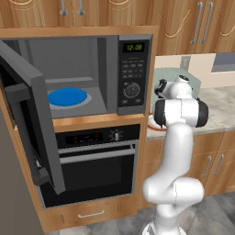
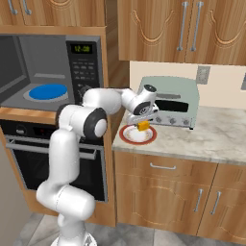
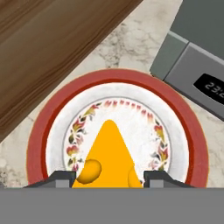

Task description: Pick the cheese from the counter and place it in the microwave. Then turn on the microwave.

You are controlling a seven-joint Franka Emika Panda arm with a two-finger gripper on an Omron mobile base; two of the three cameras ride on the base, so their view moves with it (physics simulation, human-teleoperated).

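Cheese (image 3: 109, 153) — a small yellow-orange wedge — lies between the two finger tips of the claw (image 2: 143, 124), its pointed end reaching away from the claw over a red-rimmed, flower-patterned plate (image 3: 183, 131) on the marbled counter (image 2: 211, 139). From the right base view the wedge appears directly under the claw and just above the plate; whether it has left the plate cannot be told. The jaws stand part-way closed against the wedge's broad end, apparently gripping it. A pale-green toaster oven (image 2: 175, 101) stands just beyond the claw; the microwave (image 1: 92, 73), door swung wide and a blue dish (image 1: 67, 97) inside, lies off to the claw's side, well apart. Judged by look, the wedge should be light, fairly firm yet dentable, and smooth-sided — its tapering flanks may squeeze outward, so the thick, wide end is the sounder place to hold.
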